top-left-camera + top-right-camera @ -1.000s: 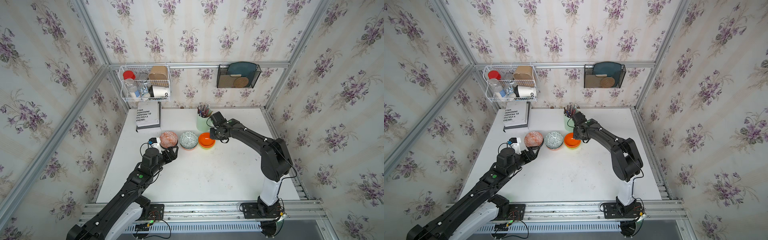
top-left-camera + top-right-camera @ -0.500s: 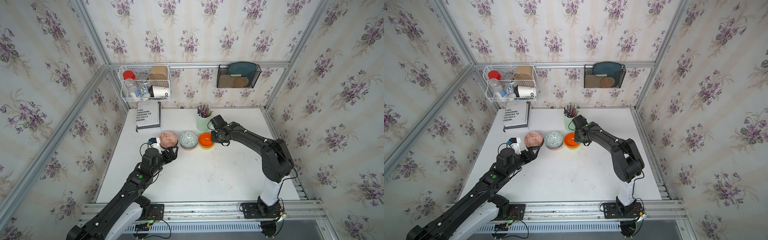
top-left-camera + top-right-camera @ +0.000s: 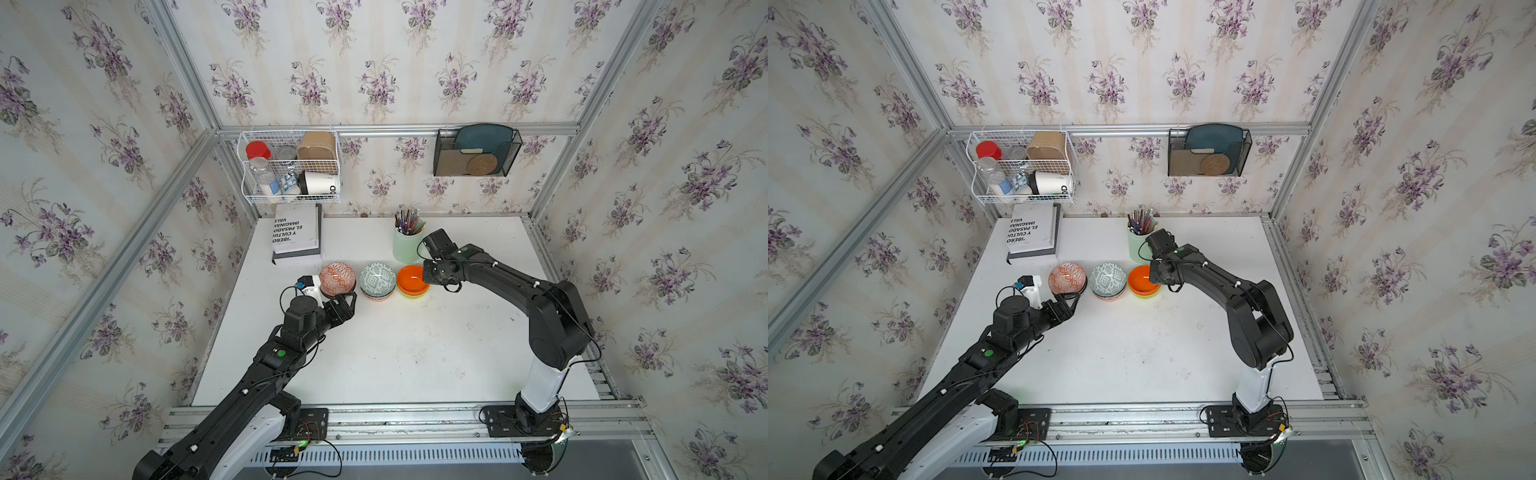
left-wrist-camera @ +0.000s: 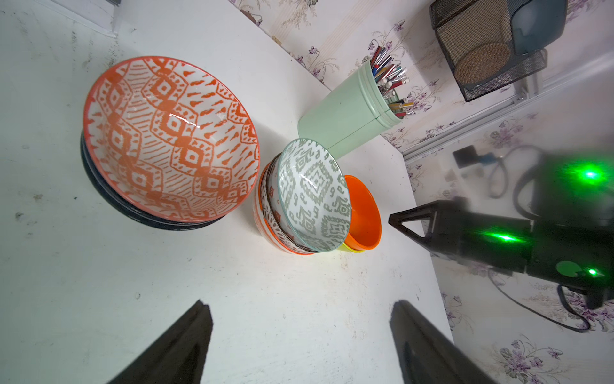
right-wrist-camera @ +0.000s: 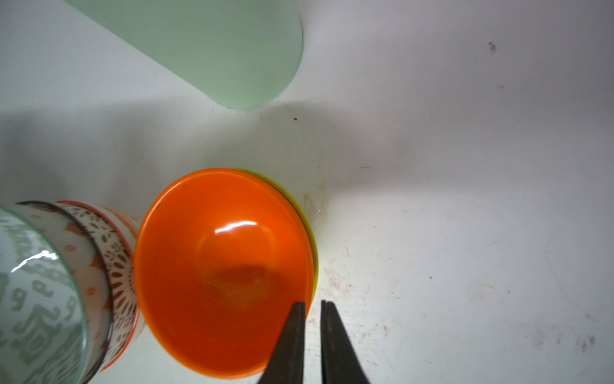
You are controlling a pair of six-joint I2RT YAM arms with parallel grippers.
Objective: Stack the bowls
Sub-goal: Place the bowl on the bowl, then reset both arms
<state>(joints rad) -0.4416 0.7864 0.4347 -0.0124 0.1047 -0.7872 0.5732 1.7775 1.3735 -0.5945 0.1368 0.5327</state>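
Three stacks of bowls stand in a row in both top views. An orange-white patterned bowl (image 3: 337, 278) (image 4: 166, 139) tops dark bowls. A grey-green patterned bowl (image 3: 377, 279) (image 4: 314, 194) tops a black-white and an orange-white one. A plain orange bowl (image 3: 411, 280) (image 5: 219, 266) sits in a lime green bowl (image 5: 312, 242). My left gripper (image 3: 343, 297) (image 4: 300, 304) is open and holds nothing, just in front of the left stack. My right gripper (image 3: 426, 277) (image 5: 312, 303) stands at the orange bowl's right rim, jaws a narrow gap apart, one finger over the inside, one outside. Whether it pinches the rim is unclear.
A tall pale-green pen cup (image 3: 406, 247) (image 5: 212, 50) stands just behind the orange bowl, close to my right wrist. A book (image 3: 296, 235) lies at the back left. A wire basket (image 3: 291, 166) and a black mesh holder (image 3: 476, 151) hang on the back wall.
My right gripper has shifted slightly at the orange bowl's right rim. The left arm and all the bowls have stayed where they were.
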